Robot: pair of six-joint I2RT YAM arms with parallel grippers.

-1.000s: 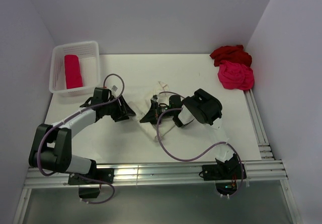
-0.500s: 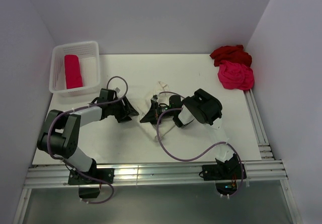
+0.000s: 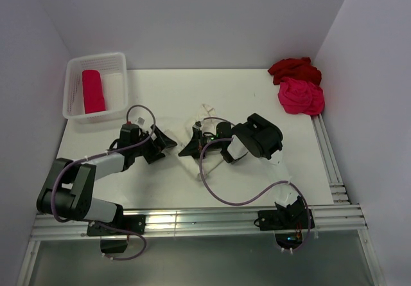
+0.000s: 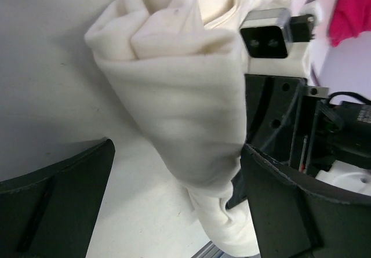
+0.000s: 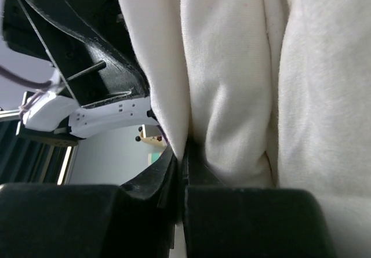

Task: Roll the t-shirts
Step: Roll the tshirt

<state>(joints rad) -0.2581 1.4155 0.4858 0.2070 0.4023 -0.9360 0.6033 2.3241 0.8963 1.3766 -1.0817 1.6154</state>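
Rolling of the cream t-shirt [image 4: 185,113] is part done: the bundle lies well apart from the basket [image 3: 74,67], my right gripper [image 5: 182,165] is clamped on one fold, and my left gripper [image 4: 177,148] is spread wide beside it, holding nothing, so I judge the left must next re-grip and turn the roll.

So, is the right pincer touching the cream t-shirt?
Touching. The right wrist view shows the right pincer shut on a fold of the cream t-shirt.
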